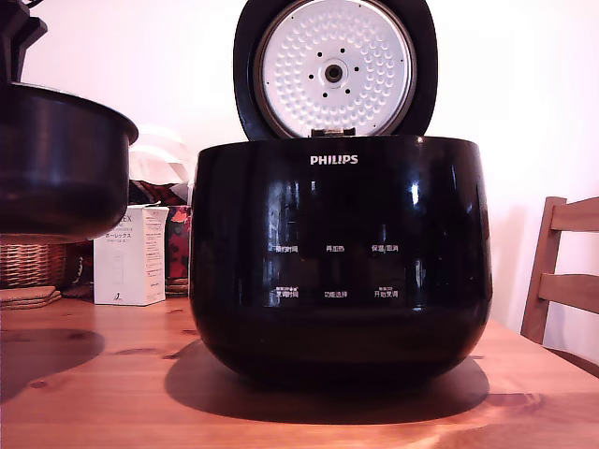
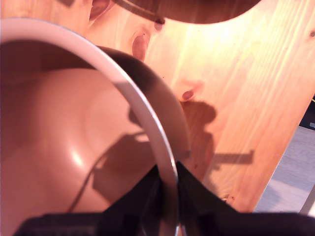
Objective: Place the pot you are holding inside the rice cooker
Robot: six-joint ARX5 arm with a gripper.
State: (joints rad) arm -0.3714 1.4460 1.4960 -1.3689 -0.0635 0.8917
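Since the pot (image 1: 61,159) has to go in from above, it makes sense that it's hanging off the table (image 1: 112,374) at the exterior view's left, about level with the cooker's top edge and well apart from it. Wrist view shows the gripper (image 2: 167,184) clenched on the pot's thin rim, one finger inside and one outside, so it dangles from that edge. Moving right, there's a white box (image 1: 131,254) and a wicker basket (image 1: 37,264) behind, then the rice cooker (image 1: 339,253) dead centre with its lid (image 1: 334,67) flipped up, and a wooden chair (image 1: 564,271) at far right. Count: one pot, one cooker, one gripper.
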